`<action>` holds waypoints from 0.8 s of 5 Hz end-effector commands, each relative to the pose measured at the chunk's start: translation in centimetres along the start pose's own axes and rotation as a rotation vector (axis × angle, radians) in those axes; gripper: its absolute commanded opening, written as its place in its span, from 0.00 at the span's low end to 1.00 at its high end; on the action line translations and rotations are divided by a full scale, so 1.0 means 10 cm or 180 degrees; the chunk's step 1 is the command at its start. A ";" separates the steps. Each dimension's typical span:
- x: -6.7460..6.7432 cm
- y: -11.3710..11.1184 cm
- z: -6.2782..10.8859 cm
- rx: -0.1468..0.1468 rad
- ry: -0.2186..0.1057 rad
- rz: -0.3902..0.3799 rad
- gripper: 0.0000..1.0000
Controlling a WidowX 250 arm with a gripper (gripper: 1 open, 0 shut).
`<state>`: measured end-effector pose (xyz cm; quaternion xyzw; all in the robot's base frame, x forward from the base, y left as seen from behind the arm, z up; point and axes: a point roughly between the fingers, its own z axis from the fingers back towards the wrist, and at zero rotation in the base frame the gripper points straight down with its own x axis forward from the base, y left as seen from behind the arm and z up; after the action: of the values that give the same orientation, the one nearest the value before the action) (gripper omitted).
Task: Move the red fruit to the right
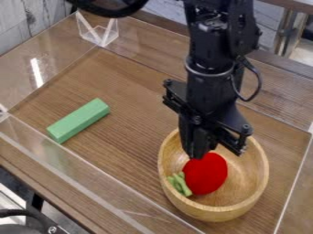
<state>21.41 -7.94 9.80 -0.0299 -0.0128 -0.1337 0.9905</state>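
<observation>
The red fruit [206, 174], round with a green leafy stub at its lower left, lies inside the wooden bowl [251, 187] at the front right of the table. My gripper [206, 152] hangs straight over it on the black arm. Its fingers [192, 146] stand a little apart, tips just at the fruit's top. They do not clasp the fruit, which rests on the bowl's bottom. The arm hides the far rim of the bowl.
A flat green block [79, 120] lies on the wooden table to the left. Clear plastic walls [49, 64] fence the work area, and a clear folded stand [98, 33] sits at the far left corner.
</observation>
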 end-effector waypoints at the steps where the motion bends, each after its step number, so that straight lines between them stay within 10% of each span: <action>1: 0.06 -0.04 0.12 0.0009 -0.0159 -0.0106 1.00; 2: 0.05 -0.06 0.15 0.0029 -0.0162 -0.0117 0.00; 4: 0.07 -0.06 0.31 0.0059 -0.0245 -0.0110 0.00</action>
<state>21.22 -8.18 11.69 -0.0232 -0.0267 -0.1438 0.9890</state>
